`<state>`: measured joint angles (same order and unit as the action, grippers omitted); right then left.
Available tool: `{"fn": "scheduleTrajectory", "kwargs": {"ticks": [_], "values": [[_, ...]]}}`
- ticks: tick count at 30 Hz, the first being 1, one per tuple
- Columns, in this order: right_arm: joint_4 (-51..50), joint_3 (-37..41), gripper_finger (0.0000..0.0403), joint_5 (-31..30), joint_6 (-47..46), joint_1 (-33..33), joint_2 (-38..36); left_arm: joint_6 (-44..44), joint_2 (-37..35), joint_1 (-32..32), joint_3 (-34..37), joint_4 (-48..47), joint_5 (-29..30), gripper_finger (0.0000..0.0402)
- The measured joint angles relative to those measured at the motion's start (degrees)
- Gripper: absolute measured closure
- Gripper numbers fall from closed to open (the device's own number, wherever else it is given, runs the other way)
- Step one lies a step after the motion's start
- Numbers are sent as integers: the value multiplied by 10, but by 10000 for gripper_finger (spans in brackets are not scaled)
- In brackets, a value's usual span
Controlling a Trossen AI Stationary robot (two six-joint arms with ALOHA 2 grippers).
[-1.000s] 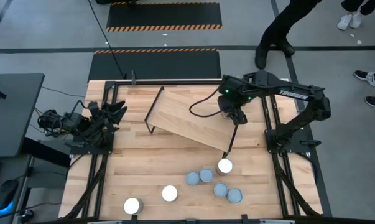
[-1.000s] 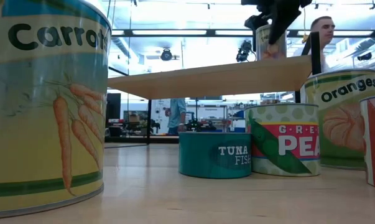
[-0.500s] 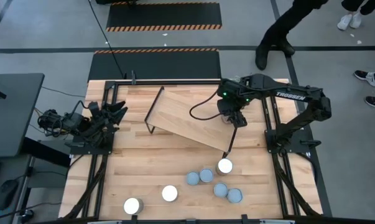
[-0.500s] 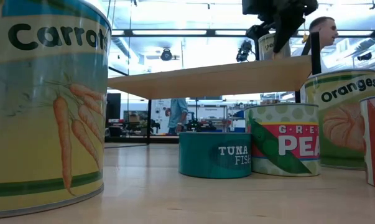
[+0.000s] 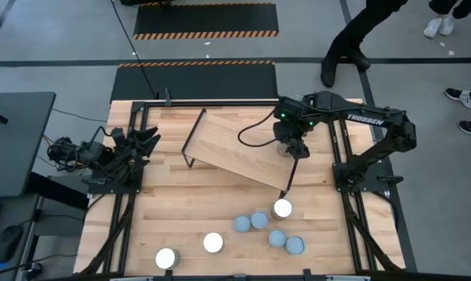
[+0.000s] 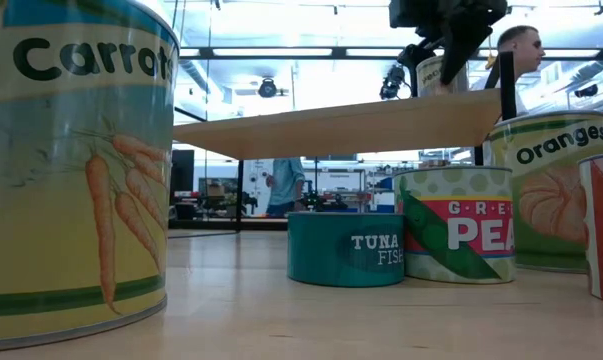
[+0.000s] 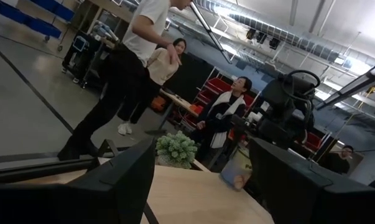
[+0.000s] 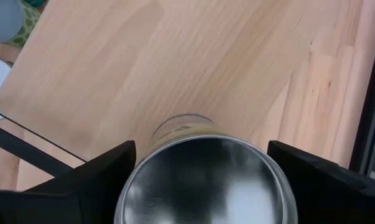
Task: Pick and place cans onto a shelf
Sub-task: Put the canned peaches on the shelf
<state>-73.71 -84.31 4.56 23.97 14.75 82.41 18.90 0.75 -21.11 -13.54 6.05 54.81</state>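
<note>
Your right gripper (image 5: 291,147) sits above the shelf (image 5: 235,144), at its end nearest the right arm's base, fingers clamped on a silver-topped can (image 8: 203,180) held just above the board. Seven more cans (image 5: 258,220) stand on the table (image 5: 180,211), on the shelf's near side. Your left gripper (image 5: 145,140) waits well apart from the shelf, fingers spread.

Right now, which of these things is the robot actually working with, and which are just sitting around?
Part of the job:
- cans
- shelf
- right gripper, over the shelf with a can between its fingers

Just about:
- potted plant
- left gripper, parked
</note>
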Motion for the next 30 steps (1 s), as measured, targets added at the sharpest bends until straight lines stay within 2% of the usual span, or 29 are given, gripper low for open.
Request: {"fn": "scheduleTrajectory", "kwargs": {"ticks": [8,25,30], "values": [[-2,-1,15,-24,0,-8,0,0,0,0,0,0,0,134],[-9,-69,18,-43,-37,-11,0,0,0,0,0,-2,0,134],[18,-69,31,-59,-99,-17,0,0,0,0,0,-3,0,134]]}}
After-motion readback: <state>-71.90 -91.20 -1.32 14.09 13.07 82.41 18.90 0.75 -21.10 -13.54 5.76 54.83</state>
